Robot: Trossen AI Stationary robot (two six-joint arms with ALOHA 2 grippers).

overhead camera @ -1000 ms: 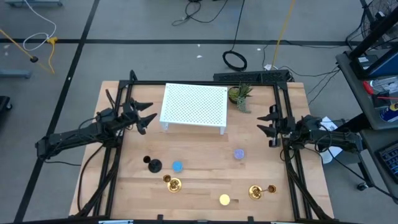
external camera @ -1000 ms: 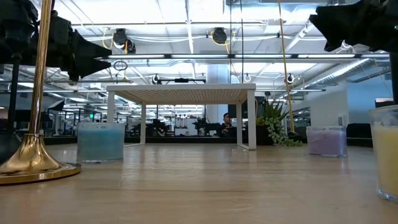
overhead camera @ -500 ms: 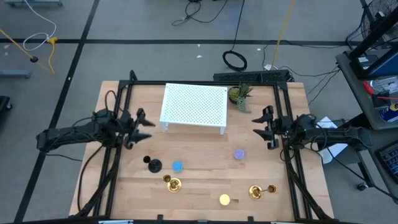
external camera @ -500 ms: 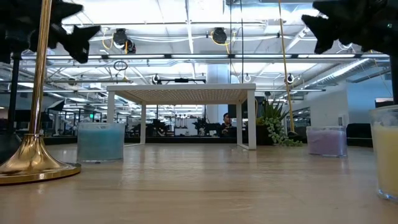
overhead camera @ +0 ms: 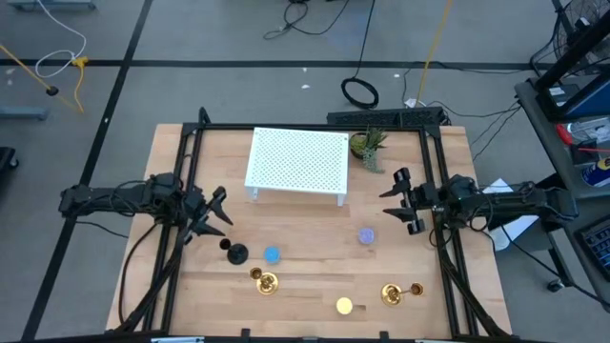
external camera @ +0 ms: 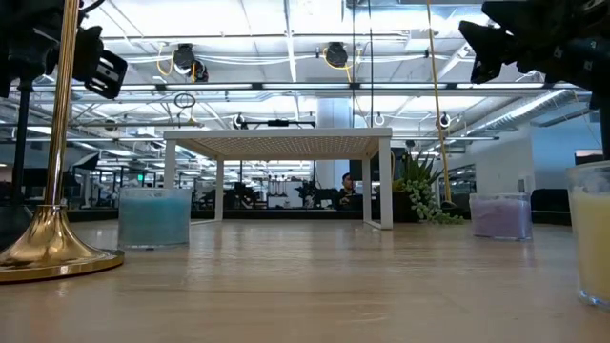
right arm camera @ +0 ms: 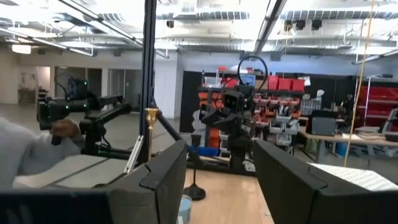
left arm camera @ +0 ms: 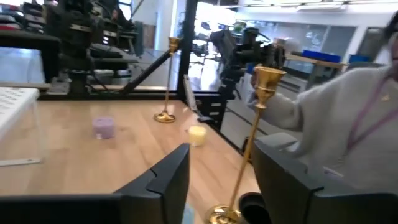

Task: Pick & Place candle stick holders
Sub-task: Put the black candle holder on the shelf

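Both jaws about half open and holding nothing, left gripper [overhead camera: 212, 217] hovering at mid-left just above the black holder [overhead camera: 235, 252], right gripper [overhead camera: 400, 203] hovering mid-right, two gold holders [overhead camera: 266, 281] [overhead camera: 392, 294] sitting low-centre and lower right on the bench [overhead camera: 305, 238].

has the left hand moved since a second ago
Yes. In the high view the left hand has swung away from the white perforated stand toward the black candle stick holder, fingers open and holding nothing.
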